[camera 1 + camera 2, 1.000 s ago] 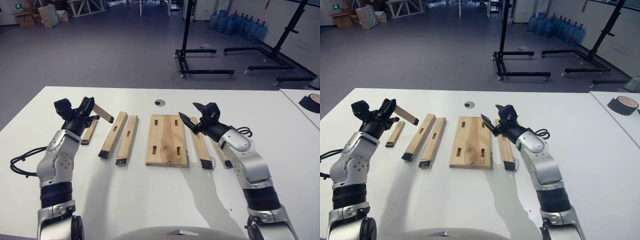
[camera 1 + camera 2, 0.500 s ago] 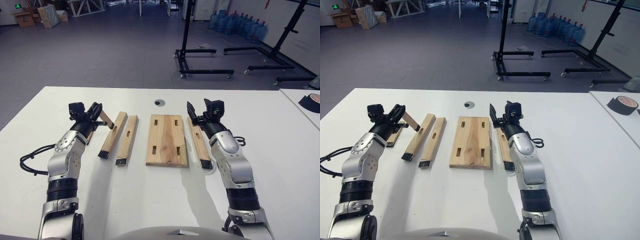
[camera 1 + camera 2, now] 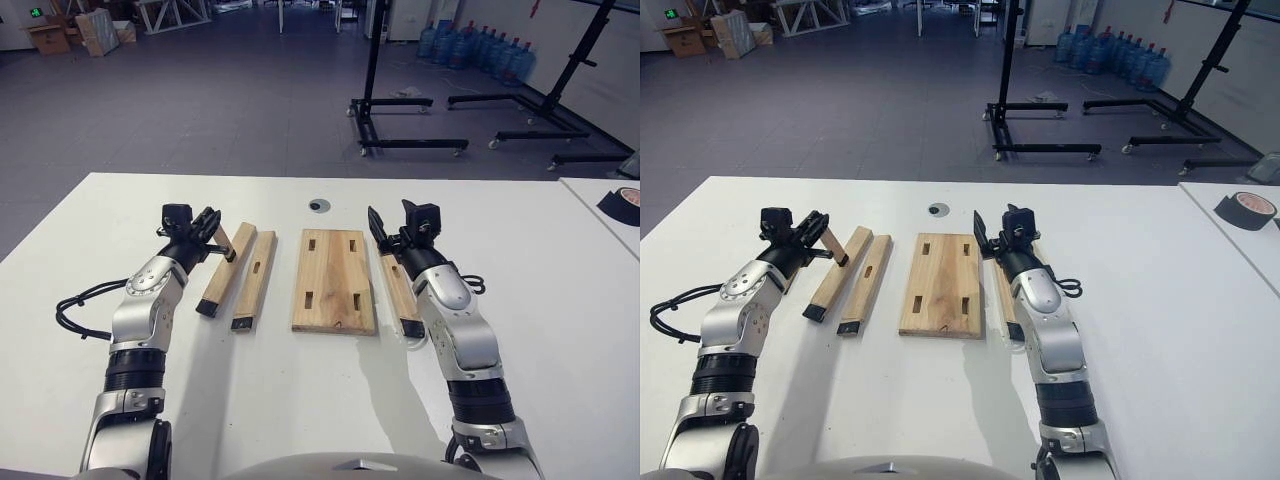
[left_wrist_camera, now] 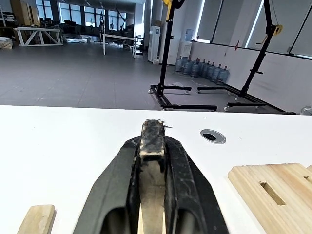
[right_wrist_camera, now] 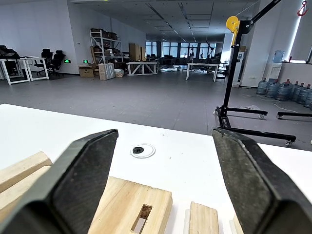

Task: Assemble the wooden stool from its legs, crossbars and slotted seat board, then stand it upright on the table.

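Crossbar [image 4: 152, 187] of pale wood, dark-tipped, in left gripper [image 4: 152, 151]

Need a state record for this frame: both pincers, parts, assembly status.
left pincer: shut on crossbar, which is tilted, its lower end by the outer leg's far end
right pincer: open, over the far end of the right-side leg
seat board: flat on table, slots empty
slotted legs: two, side by side, left of the board
assembly: nothing joined yet
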You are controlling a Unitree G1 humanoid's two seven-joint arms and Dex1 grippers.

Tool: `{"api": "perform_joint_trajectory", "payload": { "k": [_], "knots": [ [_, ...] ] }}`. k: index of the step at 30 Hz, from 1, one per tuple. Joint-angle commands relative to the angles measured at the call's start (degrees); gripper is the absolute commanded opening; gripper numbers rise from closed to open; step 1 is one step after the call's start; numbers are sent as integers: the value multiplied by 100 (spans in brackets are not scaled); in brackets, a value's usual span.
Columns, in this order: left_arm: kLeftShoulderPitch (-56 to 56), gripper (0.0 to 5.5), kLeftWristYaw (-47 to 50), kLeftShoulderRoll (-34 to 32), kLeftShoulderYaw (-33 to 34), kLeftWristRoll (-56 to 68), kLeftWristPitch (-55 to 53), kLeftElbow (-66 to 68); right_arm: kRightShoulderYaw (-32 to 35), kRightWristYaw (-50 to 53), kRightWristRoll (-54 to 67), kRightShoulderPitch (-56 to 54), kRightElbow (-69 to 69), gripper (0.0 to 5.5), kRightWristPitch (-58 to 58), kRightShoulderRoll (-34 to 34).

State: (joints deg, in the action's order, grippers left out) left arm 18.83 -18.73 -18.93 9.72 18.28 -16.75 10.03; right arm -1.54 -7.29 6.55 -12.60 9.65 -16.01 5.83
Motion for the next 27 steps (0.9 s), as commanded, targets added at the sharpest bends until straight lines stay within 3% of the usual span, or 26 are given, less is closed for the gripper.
{"api": "perform_joint_trajectory", "payload": {
  "k": [1,9,18,27],
  "knots": [
    [-89,40,25,-2,-138,-198,-165,124,-30,0,-71,11,87,354,-22,5],
    [-590,40,78,49,-430,-439,-473,-371,-48,-52,-146,-11,132,354,-31,48],
    [-1524,40,266,-81,-194,-393,-894,-1558,-11,-200,-83,-99,136,354,-92,150],
    [-1798,40,460,-41,4,-409,-1041,-1809,4,-342,-99,-223,34,354,-29,163]
  ]
}}
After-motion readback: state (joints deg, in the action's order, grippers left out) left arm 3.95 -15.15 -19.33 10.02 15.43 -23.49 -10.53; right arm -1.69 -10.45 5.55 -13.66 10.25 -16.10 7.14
